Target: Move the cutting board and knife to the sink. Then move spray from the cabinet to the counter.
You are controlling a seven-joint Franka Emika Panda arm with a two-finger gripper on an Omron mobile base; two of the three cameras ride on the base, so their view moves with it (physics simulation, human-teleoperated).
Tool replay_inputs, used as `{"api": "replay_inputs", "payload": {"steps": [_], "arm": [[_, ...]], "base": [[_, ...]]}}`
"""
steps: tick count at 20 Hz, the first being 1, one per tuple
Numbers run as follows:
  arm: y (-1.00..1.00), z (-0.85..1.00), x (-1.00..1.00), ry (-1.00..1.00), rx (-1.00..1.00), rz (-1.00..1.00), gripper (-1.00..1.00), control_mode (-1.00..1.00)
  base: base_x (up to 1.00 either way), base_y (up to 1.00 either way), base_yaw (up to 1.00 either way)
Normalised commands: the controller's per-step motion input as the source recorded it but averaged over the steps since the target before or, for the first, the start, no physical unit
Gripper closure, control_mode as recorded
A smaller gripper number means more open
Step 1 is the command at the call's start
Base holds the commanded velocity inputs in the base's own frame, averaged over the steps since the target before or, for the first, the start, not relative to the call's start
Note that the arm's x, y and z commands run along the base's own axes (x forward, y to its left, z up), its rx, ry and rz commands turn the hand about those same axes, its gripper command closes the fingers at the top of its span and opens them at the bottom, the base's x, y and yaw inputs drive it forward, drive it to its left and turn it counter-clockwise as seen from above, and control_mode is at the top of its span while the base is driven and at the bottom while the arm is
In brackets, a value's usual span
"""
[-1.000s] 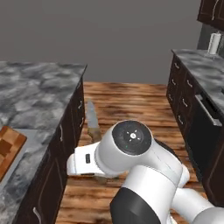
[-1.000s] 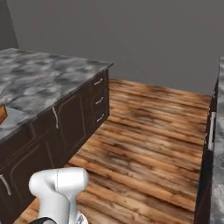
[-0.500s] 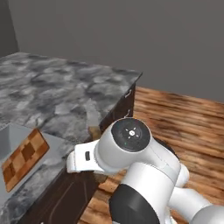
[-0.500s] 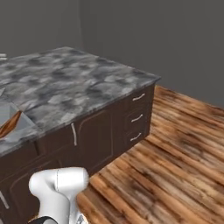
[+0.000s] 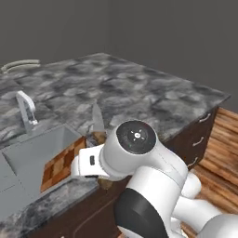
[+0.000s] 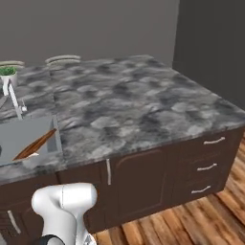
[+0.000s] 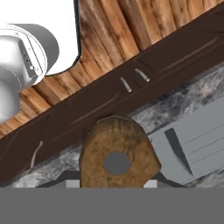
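The knife (image 5: 96, 122) stands with its grey blade pointing up, just right of the sink (image 5: 28, 158). Its brown wooden handle butt (image 7: 117, 158) fills the gap between my gripper's (image 7: 113, 181) jaws, which are shut on it. My own white arm hides the hand in the left base view. The checkered cutting board (image 5: 61, 162) lies tilted inside the sink, leaning on the basin's right wall; the right base view shows the board (image 6: 36, 144) edge-on. The grey marbled counter (image 6: 134, 95) spreads to the right. The spray and the cabinet are out of view.
A chrome faucet (image 5: 25, 109) rises behind the sink, and a small potted plant (image 6: 7, 72) sits beyond it. Dark drawers with silver handles (image 6: 208, 165) front the counter. Wooden floor (image 5: 223, 148) lies to the right. Curved chair backs (image 6: 62, 59) show past the counter's far edge.
The whole picture has shifted as the base turned left toward the counter, bringing the faucet into view. My gripper has stayed shut on the knife.
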Motion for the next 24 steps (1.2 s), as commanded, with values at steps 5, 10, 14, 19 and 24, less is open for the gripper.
{"api": "replay_inputs", "payload": {"steps": [5, 10, 14, 19, 24], "arm": [[0.0, 0.0, 0.0, 0.0, 0.0, 0.0, 1.0, 1.0], [0.0, 0.0, 0.0, 0.0, 0.0, 0.0, 1.0, 1.0], [0.0, 0.0, 0.0, 0.0, 0.0, 0.0, 1.0, 1.0], [0.0, 0.0, 0.0, 0.0, 0.0, 0.0, 1.0, 1.0], [-0.1, -0.02, 0.27, 0.12, 0.02, 0.0, 1.0, -1.0]], "base": [[0.29, 0.0, 0.82], [0.05, -0.07, 0.42], [0.76, -0.41, 0.12], [0.98, -0.66, 0.17], [0.32, -0.23, 0.02]]}}
